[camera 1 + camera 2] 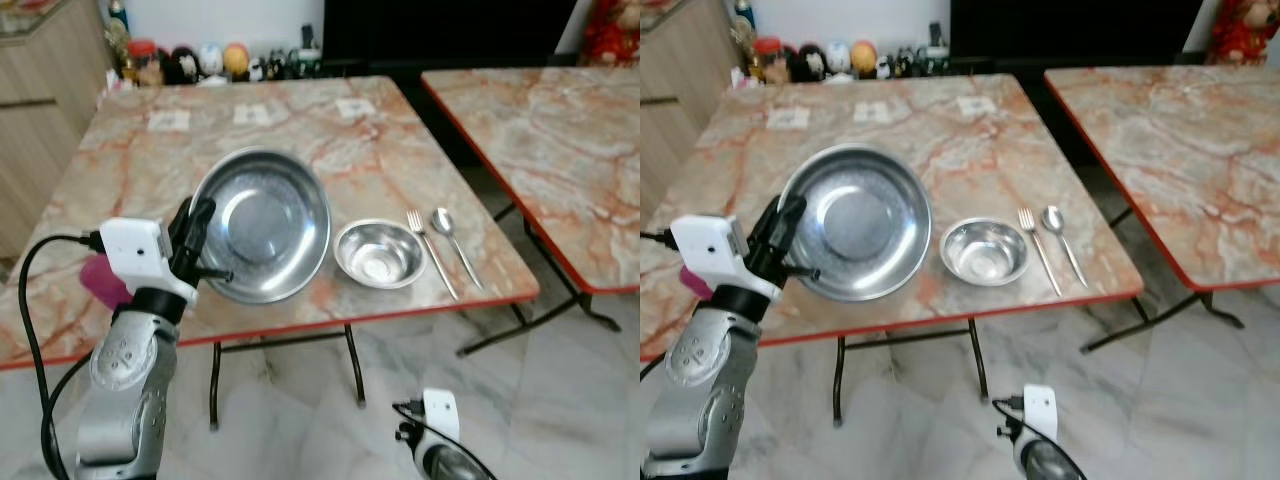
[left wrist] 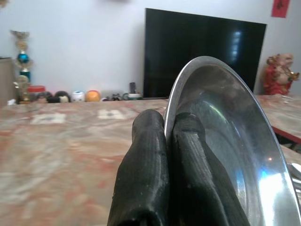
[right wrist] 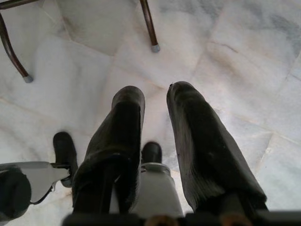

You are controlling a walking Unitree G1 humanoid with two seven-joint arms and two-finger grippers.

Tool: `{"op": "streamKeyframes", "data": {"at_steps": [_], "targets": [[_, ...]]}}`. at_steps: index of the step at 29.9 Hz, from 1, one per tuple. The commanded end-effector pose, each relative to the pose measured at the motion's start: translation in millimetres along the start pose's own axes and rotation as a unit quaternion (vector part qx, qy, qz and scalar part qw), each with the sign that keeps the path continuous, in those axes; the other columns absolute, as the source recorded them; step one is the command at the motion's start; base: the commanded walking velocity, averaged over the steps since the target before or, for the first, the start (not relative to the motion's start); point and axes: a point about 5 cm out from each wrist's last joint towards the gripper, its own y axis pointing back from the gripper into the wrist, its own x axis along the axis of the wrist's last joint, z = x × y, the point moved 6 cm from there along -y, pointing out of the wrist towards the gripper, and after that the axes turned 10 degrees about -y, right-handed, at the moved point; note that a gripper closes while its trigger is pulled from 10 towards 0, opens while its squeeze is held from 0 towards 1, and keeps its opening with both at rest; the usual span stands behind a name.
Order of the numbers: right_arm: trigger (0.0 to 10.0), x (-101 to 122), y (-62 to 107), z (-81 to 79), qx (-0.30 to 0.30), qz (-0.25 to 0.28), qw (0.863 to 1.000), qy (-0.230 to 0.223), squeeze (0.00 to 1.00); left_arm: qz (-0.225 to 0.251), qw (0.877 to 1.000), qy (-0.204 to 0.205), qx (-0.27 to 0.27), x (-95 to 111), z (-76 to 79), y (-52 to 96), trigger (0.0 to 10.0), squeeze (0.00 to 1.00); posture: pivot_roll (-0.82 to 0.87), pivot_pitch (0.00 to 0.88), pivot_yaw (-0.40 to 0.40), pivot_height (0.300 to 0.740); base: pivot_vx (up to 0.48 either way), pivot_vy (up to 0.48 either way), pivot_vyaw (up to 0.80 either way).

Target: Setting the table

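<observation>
left gripper (image 1: 200, 222) is pinched tight on the near-left rim of the big round steel plate (image 1: 265, 222) held above the marble-pattern table (image 1: 140, 165), small steel bowl (image 1: 379, 253) just right of it; right gripper (image 3: 155, 101) hangs low, fingers parted, holding nothing

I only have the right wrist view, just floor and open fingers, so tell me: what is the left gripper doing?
Observer: The left gripper is shut on the rim of the plate, which is held above the table.
Operator: Which side of the plate?
Observer: Its left side, nearest the robot's left arm.
Operator: Anything else set out?
Observer: A bowl sits close beside the plate, on its right.
Operator: Cutlery?
Observer: A fork and a spoon lie side by side to the right of the bowl, the spoon outermost.
</observation>
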Motion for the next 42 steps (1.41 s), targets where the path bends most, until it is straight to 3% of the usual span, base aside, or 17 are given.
{"op": "streamKeyframes", "data": {"at_steps": [1,14,24,35,42], "targets": [[10.0,-1.5,0.7,5.9,-0.009,-0.001,1.000,-0.005,0.00,0.016,1.000,-0.003,0.001,8.4,0.2,-1.2,10.0,0.00,0.06,0.078,-0.032,0.740,0.000,-0.461,0.00],[10.0,3.0,0.6,7.3,-0.015,0.011,1.000,-0.004,0.00,0.013,0.999,0.011,0.035,6.7,-5.5,-5.0,10.0,0.00,0.06,0.068,-0.024,0.740,0.000,-0.461,0.31],[10.0,1.5,0.9,8.7,-0.018,0.010,1.000,-0.010,0.00,-0.006,0.999,-0.021,0.044,-2.4,-20.2,3.8,10.0,0.00,0.06,0.072,-0.015,0.740,0.000,-0.461,0.00],[10.0,-0.5,2.4,18.2,-0.030,0.009,0.999,-0.009,0.00,0.008,0.999,-0.007,0.046,2.4,-15.5,-4.3,10.0,0.00,0.03,0.079,-0.016,0.740,0.000,-0.461,0.00],[10.0,-0.6,2.4,17.8,-0.031,0.010,0.999,0.003,0.00,0.008,0.998,-0.008,0.056,3.8,-20.8,-3.6,10.0,0.00,0.04,0.081,-0.016,0.740,0.000,-0.459,0.06]]}}
